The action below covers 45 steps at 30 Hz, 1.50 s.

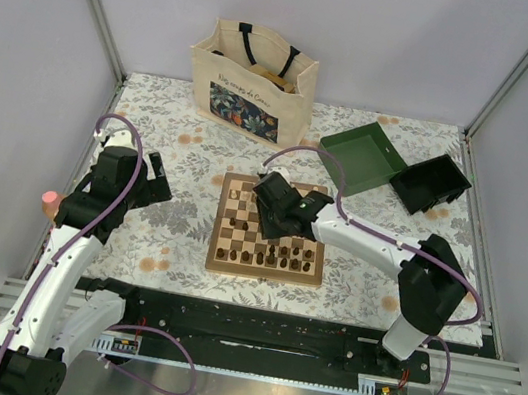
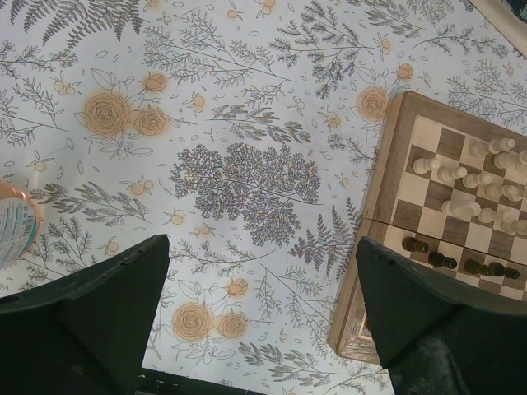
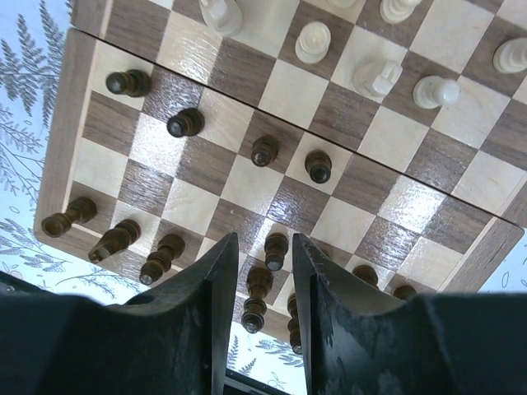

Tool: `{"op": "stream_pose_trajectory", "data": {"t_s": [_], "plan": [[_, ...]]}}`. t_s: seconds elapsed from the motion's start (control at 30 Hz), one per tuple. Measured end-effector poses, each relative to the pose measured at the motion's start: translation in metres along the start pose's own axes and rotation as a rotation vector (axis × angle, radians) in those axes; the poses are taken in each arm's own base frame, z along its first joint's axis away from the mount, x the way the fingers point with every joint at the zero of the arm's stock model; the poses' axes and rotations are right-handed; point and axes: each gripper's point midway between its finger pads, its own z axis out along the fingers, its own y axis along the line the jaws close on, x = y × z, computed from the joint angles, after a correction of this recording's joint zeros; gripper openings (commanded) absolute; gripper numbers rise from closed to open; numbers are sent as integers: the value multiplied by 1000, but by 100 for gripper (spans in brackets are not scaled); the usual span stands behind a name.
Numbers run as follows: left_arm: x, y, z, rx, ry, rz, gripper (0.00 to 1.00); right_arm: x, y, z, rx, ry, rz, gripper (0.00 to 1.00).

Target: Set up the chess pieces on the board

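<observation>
The board (image 1: pixel 216 261) lies mid-table on a floral cloth. Dark chess pieces (image 1: pixel 269 257) stand mostly along its near rows and pale ones (image 1: pixel 236 196) at its far left part. My right gripper (image 1: pixel 270 221) hovers low over the board. In the right wrist view its jaws (image 3: pixel 265 239) stand a little apart above the board, with nothing between them. More dark pieces (image 3: pixel 185 123) and pale pieces (image 3: pixel 314 41) stand on other squares. My left gripper (image 2: pixel 262 243) is wide open and empty over the cloth, just left of the board's edge (image 2: pixel 380 189).
A printed tote bag (image 1: pixel 253 79) stands at the back. A green box (image 1: pixel 362 156) and a black box (image 1: pixel 431 182) lie at the back right. A pinkish object (image 1: pixel 48 201) sits at the table's left edge beside the left arm.
</observation>
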Motion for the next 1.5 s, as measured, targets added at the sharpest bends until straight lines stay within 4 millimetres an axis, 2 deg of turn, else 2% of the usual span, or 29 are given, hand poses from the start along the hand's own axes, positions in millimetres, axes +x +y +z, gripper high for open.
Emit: {"op": "stream_pose_trajectory", "data": {"t_s": [0.3,0.97,1.5], "plan": [[0,-2,0,12,0,-1,99,-19,-7,-2,0,-31,32,43],[1,-4,2,26,-3,-5,99,-33,-32,6,15,-30,102,42],[1,-2,2,22,-1,-10,99,-20,-30,33,21,32,96,39]]}}
